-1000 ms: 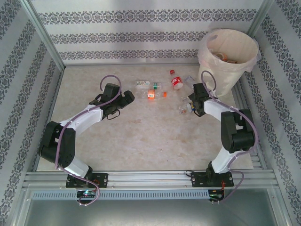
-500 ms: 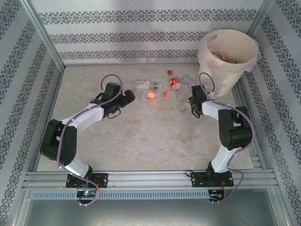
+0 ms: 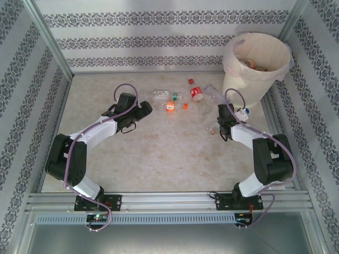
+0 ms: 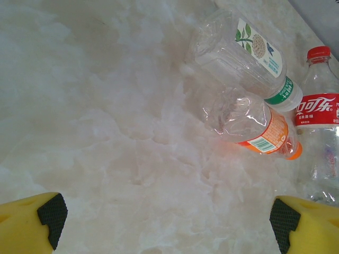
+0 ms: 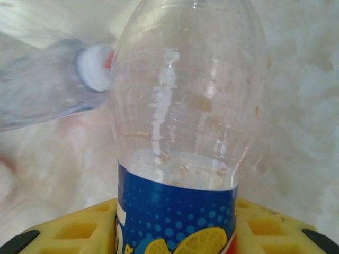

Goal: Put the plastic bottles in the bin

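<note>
Blue lemon-print bottle in right gripper, plain from the wrist.

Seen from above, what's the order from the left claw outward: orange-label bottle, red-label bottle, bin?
1. orange-label bottle, just right of the left gripper
2. red-label bottle, farther right
3. bin, far right corner

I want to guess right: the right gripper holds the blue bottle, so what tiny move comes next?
Probably lift it a little: the right gripper is shut on the blue-label bottle down at the table, and the bin stands tall nearby.
</note>
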Controlling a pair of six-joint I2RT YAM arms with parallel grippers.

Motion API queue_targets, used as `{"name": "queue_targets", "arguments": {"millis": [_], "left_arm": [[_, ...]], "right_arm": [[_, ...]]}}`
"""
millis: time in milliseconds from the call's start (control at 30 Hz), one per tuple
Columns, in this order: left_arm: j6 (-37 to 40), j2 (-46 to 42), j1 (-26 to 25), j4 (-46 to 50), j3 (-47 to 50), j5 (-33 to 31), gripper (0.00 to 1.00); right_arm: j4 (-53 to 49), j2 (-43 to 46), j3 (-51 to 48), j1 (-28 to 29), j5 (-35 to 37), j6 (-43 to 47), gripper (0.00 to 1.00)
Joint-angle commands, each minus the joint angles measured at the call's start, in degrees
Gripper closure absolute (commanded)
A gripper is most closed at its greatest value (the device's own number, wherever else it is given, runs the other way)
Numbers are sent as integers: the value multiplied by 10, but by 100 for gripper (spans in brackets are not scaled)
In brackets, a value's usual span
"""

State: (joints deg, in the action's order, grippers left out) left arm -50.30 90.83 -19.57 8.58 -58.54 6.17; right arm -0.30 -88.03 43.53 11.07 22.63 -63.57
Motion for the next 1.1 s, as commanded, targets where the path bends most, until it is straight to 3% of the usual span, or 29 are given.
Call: {"name": "queue_targets", "arguments": {"millis": [0,133,400,533,833,1067], "left_arm": [[12,-1,-8,-13,-5,15,0],[15,-4,-7,-34,0,30,0],[27,-9,-11,-53,4,43,0],[25,-9,-12,-54,7,44,0],[21,-13,-12,-48,5,44,0],[21,-24,-12,-41,10,38,0]], "right_arm": [[47,54,-16,34,75,67,57],[104,102,-29,67,108,121,58],[171,165,-12,95,63,239,58],[216,182,-6,94,5,280,59],[224,161,110,21,-223,342,61],[205,116,222,-57,-261,380,64]]}}
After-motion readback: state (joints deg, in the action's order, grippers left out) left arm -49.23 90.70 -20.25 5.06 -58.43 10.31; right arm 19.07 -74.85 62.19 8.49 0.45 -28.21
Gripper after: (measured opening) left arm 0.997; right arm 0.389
